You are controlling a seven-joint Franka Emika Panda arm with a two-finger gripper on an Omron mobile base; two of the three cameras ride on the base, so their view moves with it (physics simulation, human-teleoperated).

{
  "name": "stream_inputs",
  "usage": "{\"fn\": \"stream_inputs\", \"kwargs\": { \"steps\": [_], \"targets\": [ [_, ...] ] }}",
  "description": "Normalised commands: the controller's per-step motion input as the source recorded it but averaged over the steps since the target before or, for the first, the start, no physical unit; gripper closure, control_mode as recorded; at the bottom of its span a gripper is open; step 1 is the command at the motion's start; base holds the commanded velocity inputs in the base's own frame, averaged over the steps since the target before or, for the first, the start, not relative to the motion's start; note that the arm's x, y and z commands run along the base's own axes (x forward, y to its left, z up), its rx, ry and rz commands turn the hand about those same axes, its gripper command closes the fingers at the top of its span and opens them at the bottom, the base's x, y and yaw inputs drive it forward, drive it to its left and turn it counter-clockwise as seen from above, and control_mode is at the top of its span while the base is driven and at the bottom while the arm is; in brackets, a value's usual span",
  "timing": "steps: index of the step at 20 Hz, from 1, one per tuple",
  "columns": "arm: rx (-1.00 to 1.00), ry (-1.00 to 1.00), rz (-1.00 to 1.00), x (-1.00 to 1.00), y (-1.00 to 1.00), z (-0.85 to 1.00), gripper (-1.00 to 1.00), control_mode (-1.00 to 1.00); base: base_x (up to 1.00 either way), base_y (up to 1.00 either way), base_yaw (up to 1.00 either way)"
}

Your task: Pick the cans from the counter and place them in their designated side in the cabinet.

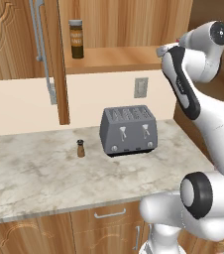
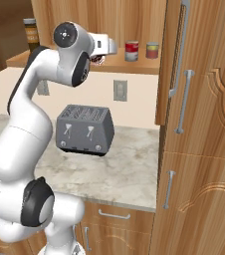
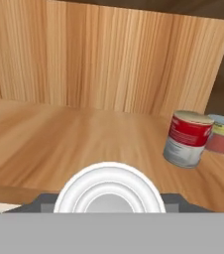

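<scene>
The pincer [image 2: 100, 59] is raised to the level of the plank shelf [image 3: 59, 144] of the light-brown wooden wall cupboard [image 2: 134, 15], and it is closed on a short metal can with a silver top [image 3: 109, 191], whose round top is seen end-on low in the hand view, between the finger tips; a patch of red-and-white label is glimpsed at the pincer in the right base view. The held can is carried just in front of the shelf's front edge, not yet set down. Further in on the shelf, to the right as seen from the hand, a short can with a red label and a pale band [image 3: 188, 139] is stood upright, its long axis vertical and its silver top upward, and just behind it a greenish-yellow and red can [image 3: 220, 133] is stood likewise. A tall dark jar with a yellow-brown label [image 1: 76, 38] is kept at the far left end of the same shelf. On the beige marbled stone tabletop [image 1: 34, 173] a grey four-slot toaster [image 1: 129, 130] and a small brown shaker [image 1: 81, 148] are seen, and no cans. The task is judged to be well advanced: one can is shelved, the second is lifted, and only its placing on its side of the shelf is left.
</scene>
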Motion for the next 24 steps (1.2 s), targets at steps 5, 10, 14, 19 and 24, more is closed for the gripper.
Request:
{"fn": "stream_inputs", "kwargs": {
  "steps": [5,10,14,19,24],
  "targets": [
    [0.0,0.0,0.0,0.38,-0.12,0.04,1.0,-1.0,0.0,0.0,0.0],
    [0.0,0.0,0.0,0.24,-0.1,0.0,1.0,-1.0,0.0,0.0,0.0],
    [0.0,0.0,0.0,0.1,-0.12,0.0,1.0,-1.0,0.0,0.0,0.0],
    [0.0,0.0,0.0,0.08,-0.12,0.0,1.0,-1.0,0.0,0.0,0.0],
    [0.0,0.01,0.0,0.04,-0.1,-0.04,1.0,-1.0,0.0,0.0,0.0]
  ]
}}
